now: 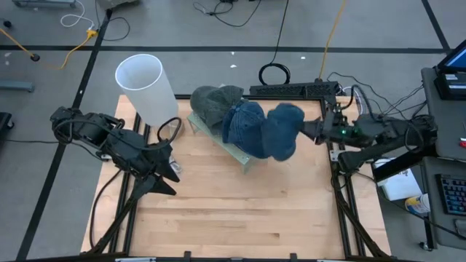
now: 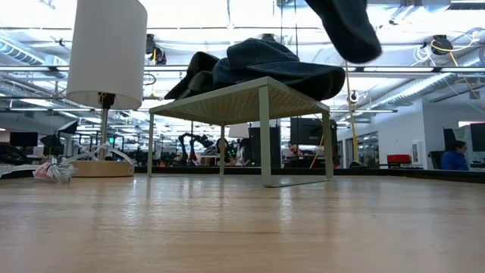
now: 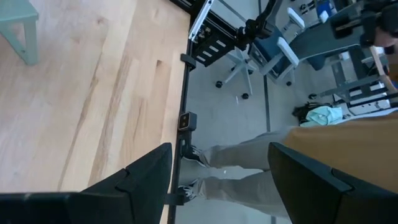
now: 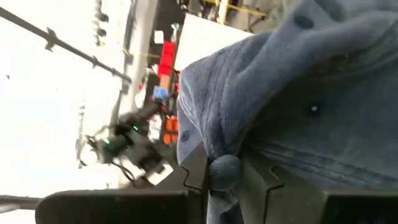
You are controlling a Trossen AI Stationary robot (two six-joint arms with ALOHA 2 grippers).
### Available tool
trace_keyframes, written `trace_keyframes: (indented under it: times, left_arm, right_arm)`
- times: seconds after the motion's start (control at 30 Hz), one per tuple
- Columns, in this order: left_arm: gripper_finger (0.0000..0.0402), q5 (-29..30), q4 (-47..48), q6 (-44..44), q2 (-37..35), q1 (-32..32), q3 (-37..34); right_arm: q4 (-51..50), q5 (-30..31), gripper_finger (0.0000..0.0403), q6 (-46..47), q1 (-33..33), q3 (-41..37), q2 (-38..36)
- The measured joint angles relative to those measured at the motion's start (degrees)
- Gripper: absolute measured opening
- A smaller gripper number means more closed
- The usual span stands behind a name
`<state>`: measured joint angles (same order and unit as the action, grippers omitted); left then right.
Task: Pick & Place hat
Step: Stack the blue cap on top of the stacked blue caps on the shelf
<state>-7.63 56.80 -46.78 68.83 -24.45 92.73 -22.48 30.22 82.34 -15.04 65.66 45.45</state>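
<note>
We are pinching the blue hat (image 4: 298,106) between our right gripper's (image 4: 225,174) clenched fingers, while our left gripper (image 3: 217,180) is idling spread.

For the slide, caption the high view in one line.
Right gripper pinches a blue hat off the stack on the small rack; left gripper waits open beside the lamp.

High cam looks down at a slant on my whole table (image 1: 240,218). Low cam sits at tabletop height, facing level across to the rack (image 2: 250,95); both share rack and lamp (image 1: 145,84). My left wrist cam looks past the table edge to the floor. Right wrist cam is pressed close on the hat (image 4: 298,93).
</note>
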Motion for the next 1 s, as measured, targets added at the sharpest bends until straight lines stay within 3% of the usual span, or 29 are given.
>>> trace_keyframes:
  times: [0.27, 0.5, 0.73, 1.0]
  left_arm:
    - [0.0271, 0.1, 0.0, -0.4, 0.0, 0.0, 0.0]
    - [0.0271, -0.1, 0.0, -0.4, 0.0, 0.0, 0.0]
    - [0.0271, -4.2, 0.0, -1.6, 0.0, 0.0, 0.0]
    - [0.0271, -4.6, 0.2, -1.6, 0.0, 0.0, 0.0]
  right_arm:
    - [-1.2, 0.8, 0.0040, 0.5, 5.3, 10.3, 9.5]
    - [-3.6, -8.2, 0.0040, 1.4, 14.6, 12.6, 17.7]
    - [-1.0, -18.1, 0.0040, 1.1, 23.3, 12.6, 26.2]
    - [4.0, -23.1, 0.0040, 0.5, 28.1, 12.6, 33.6]
